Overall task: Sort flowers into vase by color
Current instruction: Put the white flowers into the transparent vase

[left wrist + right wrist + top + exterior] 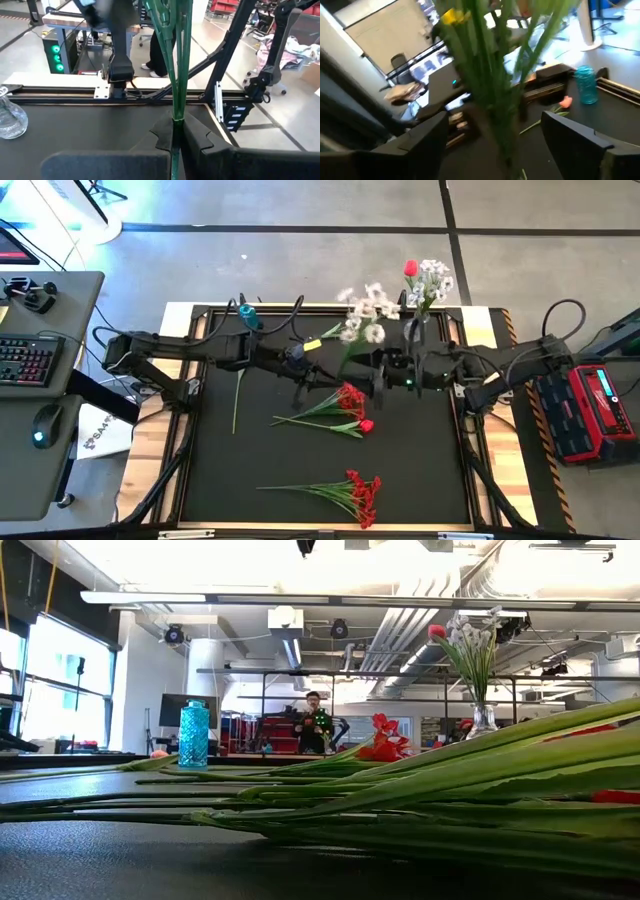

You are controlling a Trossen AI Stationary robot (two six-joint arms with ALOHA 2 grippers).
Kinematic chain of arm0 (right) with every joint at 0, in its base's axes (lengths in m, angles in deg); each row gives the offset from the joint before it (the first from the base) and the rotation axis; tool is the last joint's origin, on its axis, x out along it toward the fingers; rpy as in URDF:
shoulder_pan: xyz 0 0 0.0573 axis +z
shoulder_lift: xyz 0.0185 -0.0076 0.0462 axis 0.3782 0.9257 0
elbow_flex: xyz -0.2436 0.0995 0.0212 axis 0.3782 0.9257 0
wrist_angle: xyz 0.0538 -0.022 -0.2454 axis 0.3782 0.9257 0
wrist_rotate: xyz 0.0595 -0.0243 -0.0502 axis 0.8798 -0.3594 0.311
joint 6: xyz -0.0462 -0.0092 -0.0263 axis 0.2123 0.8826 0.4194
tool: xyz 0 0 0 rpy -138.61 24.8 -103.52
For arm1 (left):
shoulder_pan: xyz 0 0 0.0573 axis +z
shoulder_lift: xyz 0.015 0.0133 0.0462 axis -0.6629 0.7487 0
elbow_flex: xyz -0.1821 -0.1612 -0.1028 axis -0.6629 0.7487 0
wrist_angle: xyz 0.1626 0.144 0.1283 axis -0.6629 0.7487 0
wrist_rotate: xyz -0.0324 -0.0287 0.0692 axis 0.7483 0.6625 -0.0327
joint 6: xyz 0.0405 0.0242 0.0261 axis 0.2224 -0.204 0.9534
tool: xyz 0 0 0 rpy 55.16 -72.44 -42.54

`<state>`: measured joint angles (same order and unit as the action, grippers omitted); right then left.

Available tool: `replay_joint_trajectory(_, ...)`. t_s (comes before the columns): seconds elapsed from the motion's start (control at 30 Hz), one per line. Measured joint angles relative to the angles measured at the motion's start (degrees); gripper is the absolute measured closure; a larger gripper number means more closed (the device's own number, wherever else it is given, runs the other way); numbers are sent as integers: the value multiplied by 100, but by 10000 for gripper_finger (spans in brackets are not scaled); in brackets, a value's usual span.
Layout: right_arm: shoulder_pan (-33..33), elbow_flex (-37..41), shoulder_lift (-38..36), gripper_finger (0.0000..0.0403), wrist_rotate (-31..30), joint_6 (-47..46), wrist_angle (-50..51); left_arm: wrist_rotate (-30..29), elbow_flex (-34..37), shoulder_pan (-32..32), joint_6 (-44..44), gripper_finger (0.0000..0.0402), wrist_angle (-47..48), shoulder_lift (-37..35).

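A spray of small white blossoms (pixel 365 315) stands up over the middle of the black mat, its green stems (pixel 176 75) in my shut left gripper (pixel 320 375). My right gripper (pixel 380 372) is open, with one finger on each side of the same stems (pixel 490 100); whether they touch does not show. A clear vase (pixel 420 330) at the far right holds white blossoms and a red rose (pixel 410 268). Red blooms (pixel 348 398) and a red bunch (pixel 362 495) lie on the mat. A pink tulip (pixel 237 395) lies near the blue vase (pixel 247 313). My left gripper pinches the spray's bundled green stems (pixel 176 120) between its two fingers, low on the stems. The fingers come nearly level from the table's left and lie across the stems. The spray stands upright above them, lifted clear of the mat.
The mat has a raised black frame (pixel 200 310) around it. A yellow tag (pixel 452 17) is on my left arm's wrist. Free mat lies at the left near side. A desk with a keyboard (pixel 25 360) stands left of the table, a red box (pixel 595 410) right of it.
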<state>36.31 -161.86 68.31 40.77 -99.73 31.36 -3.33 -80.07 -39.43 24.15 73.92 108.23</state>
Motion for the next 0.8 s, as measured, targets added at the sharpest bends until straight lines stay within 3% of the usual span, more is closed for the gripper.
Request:
replay_joint_trajectory(0.33, -94, 0, 0, 170, -817, -242, -100, 977, 0, 459, 755, 401, 368, -2)
replay_joint_trajectory(0.5, -241, 0, 89, 188, -931, -200, -583, 1158, 0, 642, 1041, 401, 447, -2)
replay_joint_trajectory(0.7, -345, 0, 502, 192, -852, 261, -1123, 1768, 0, 933, 1216, 401, 522, -4)
replay_joint_trajectory(0.8, -358, 0, 620, 217, -994, 13, -1124, 1764, 0, 1010, 1270, 401, 585, -4)
